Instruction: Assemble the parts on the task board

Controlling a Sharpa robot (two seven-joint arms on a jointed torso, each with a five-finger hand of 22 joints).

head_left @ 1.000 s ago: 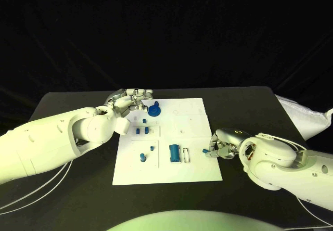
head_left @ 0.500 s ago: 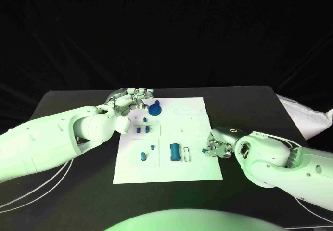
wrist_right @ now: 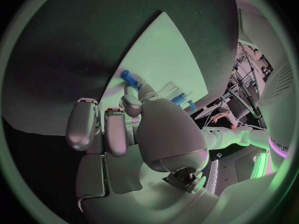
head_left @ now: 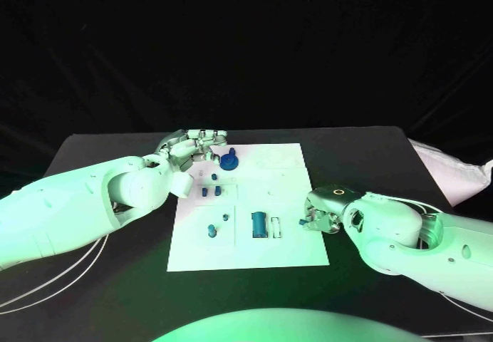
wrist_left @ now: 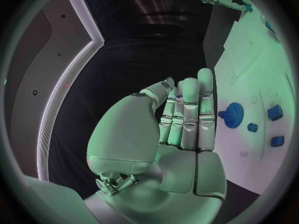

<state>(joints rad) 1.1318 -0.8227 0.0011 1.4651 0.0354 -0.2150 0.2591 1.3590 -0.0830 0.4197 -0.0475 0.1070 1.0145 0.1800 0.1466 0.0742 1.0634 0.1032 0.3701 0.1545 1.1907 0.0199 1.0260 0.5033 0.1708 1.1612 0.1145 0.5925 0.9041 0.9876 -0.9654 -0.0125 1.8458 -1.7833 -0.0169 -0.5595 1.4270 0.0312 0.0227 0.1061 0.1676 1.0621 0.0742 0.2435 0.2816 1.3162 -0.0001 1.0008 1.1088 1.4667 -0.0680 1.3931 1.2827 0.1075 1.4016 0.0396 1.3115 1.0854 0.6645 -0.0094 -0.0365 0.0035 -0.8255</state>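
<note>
The white task board (head_left: 283, 249) lies mid-table. A blue gear (head_left: 228, 162) stands near its far left corner, and my left hand (head_left: 193, 147) hovers just beside it, fingers stretched out and holding nothing. In the left wrist view the gear (wrist_left: 234, 121) sits just past those straight fingers (wrist_left: 187, 119). At the board's right edge my right hand (head_left: 323, 214) pinches a small blue peg (head_left: 305, 223). The right wrist view shows that peg (wrist_right: 129, 77) between thumb and a finger, over the board's edge (wrist_right: 159, 55).
More blue parts lie on the board: a large cylinder (head_left: 258, 225), a small peg (head_left: 211, 231), two little blocks (head_left: 211, 191). A pale padded object (head_left: 447, 171) sits at the table's right edge. The black table (head_left: 370, 157) surrounds the board.
My right forearm has swung slightly toward the board while the hand keeps the peg at the board's right edge. The left hand has stayed put.
</note>
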